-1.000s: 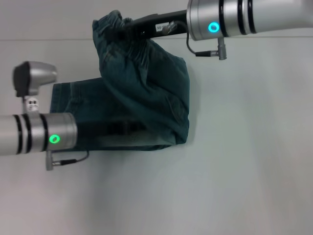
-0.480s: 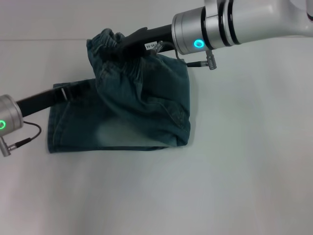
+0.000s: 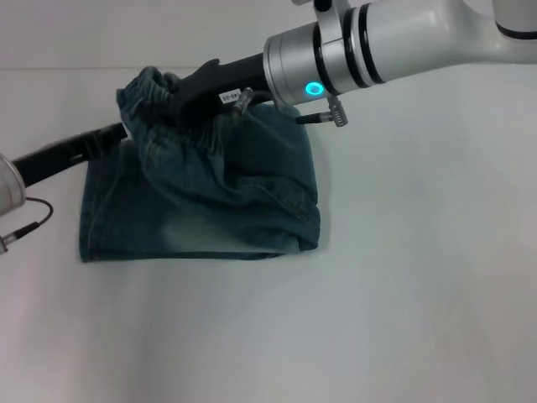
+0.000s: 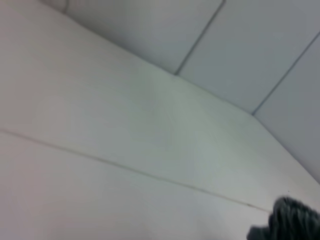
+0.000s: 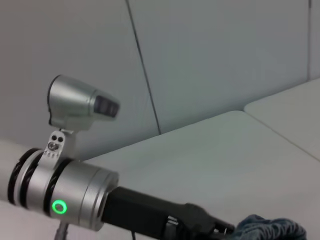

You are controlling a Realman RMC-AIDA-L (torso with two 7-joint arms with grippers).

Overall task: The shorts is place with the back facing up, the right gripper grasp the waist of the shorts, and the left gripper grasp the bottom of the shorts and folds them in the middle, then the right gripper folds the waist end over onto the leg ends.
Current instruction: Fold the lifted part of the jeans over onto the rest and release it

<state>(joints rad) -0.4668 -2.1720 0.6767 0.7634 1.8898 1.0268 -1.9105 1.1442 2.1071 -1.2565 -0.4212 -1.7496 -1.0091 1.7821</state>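
The blue-green denim shorts [image 3: 226, 201] lie folded lengthwise on the white table. Their leg ends [image 3: 87, 218] rest flat at the left. The puckered waist end [image 3: 151, 88] is lifted off the table and bunched above the leg half. My right gripper [image 3: 174, 99], black with a small white label, comes in from the upper right and is shut on that waist band. My left gripper [image 3: 116, 135] reaches in low from the left edge, its tip just beside the raised waist. The right wrist view shows the left gripper [image 5: 212, 226] next to the denim [image 5: 272, 226].
The white table [image 3: 403, 319] stretches to the right of and in front of the shorts. A pale panelled wall [image 5: 210, 60] stands behind it. The left arm's silver wrist [image 3: 10, 189] sits at the left edge of the head view.
The right gripper has carried the waist end leftward and lower over the legs. The left arm has pulled back to the left, its tip still at the shorts.
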